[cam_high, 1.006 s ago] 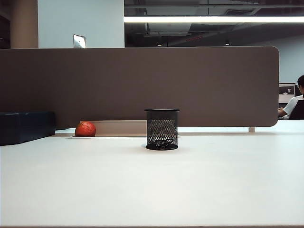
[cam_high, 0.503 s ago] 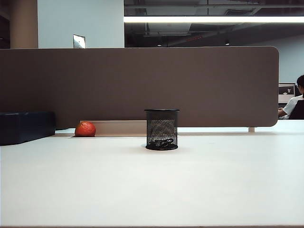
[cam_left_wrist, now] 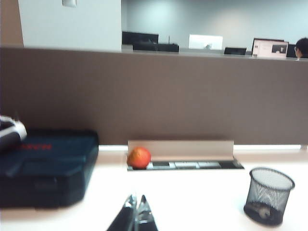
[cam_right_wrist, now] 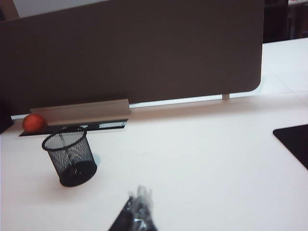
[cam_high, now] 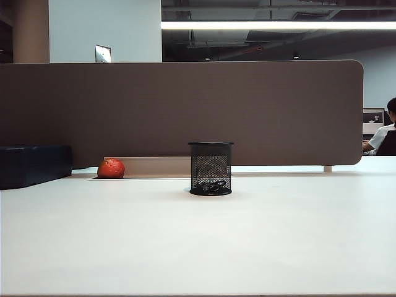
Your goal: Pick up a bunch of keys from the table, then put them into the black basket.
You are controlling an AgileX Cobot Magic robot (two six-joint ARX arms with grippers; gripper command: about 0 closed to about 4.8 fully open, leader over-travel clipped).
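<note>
Job looked pretty much done: the bunch of keys was seen inside the black basket mid-frame. Left gripper and right gripper were pressed together, empty, pulled back.

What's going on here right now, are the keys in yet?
The bunch of keys already lies at the bottom of the black basket on the table. Nothing is being handled: the left gripper and right gripper are both shut and empty, pulled back near the table's front edge, away from the basket.
</note>
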